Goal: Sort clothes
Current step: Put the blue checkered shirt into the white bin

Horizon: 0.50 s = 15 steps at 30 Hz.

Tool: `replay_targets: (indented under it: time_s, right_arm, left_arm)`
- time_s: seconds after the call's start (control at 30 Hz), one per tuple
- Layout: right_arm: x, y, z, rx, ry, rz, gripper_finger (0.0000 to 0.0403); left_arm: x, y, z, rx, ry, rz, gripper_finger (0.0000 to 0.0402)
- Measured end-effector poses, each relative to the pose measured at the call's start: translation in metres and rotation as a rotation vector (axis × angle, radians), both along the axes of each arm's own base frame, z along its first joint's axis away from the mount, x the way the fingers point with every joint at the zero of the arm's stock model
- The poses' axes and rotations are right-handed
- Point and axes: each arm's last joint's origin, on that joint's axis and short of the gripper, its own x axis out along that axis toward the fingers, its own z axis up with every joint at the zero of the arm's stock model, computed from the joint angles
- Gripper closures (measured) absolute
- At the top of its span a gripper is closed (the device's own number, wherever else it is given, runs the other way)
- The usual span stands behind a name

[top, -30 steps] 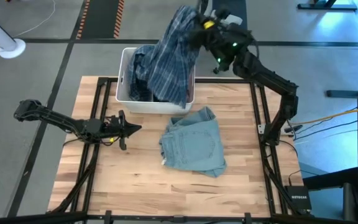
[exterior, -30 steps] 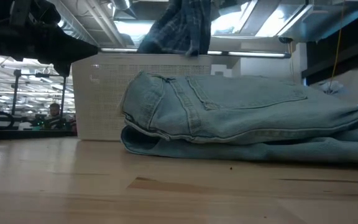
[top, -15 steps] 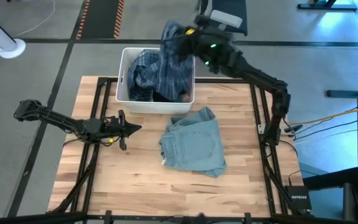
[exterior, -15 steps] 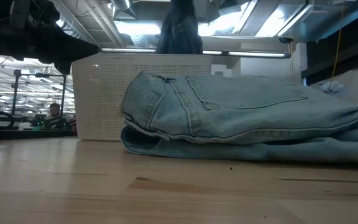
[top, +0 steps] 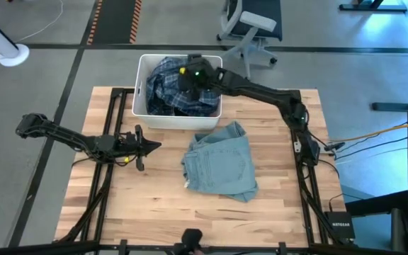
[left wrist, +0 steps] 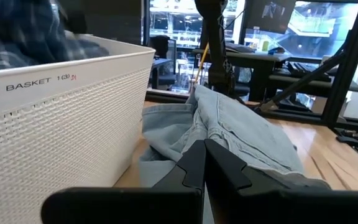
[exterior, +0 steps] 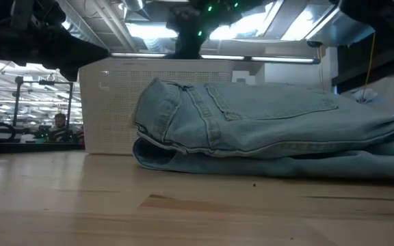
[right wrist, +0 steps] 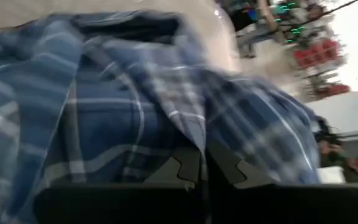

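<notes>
A pale butcher-block table (top: 154,205) on a black frame stands on a grey floor, with a white office chair (top: 250,28) beyond its far edge and, in the low view, a lit workshop with ceiling lights behind. The right gripper (top: 190,76) reaches down over the white bin (top: 142,85) at the table's far side, its fingers (right wrist: 225,165) pinched together on a fold of the plaid shirt (top: 168,88); the navy-and-white checked cloth lies bunched directly under and around that gripper, filling the bin, and in the right wrist view it spreads in soft creases just past the fingertips. On the near side of the right gripper, outside the bin and close to its front wall, the light blue denim piece (top: 220,164) lies folded on the wood, seams and a pocket showing, thick enough in the low view to hide much of the bin's perforated wall. The left gripper (top: 149,146) rests low over the table beside the bin's near corner, clenched shut and holding nothing; the denim lies just ahead of its fingers (left wrist: 219,165), apart from them, and the bin wall, marked BASKET 1, stands close alongside.
</notes>
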Motion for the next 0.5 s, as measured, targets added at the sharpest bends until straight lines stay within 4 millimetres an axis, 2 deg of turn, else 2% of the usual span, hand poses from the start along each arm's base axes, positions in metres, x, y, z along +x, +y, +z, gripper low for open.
replay_targets:
  time_s: [0.13, 0.3, 0.4, 0.5]
  right_arm:
    - [0.013, -0.005, -0.028, 0.055, 0.026, 0.002, 0.0386]
    - [0.02, -0.008, -0.051, 0.107, 0.05, -0.018, 0.0369]
    - [0.021, -0.007, -0.052, 0.121, 0.049, 0.0, 0.0326]
    - [0.017, -0.001, -0.038, 0.109, 0.031, 0.023, 0.0268]
  left_arm:
    - [0.0, 0.0, 0.0, 0.004, 0.004, 0.0, 0.0402]
    - [0.0, 0.0, 0.0, 0.023, 0.007, 0.001, 0.0402]
    - [0.0, 0.0, 0.0, 0.034, 0.007, 0.001, 0.0402]
    - [0.0, 0.0, 0.0, 0.035, 0.002, 0.001, 0.0402]
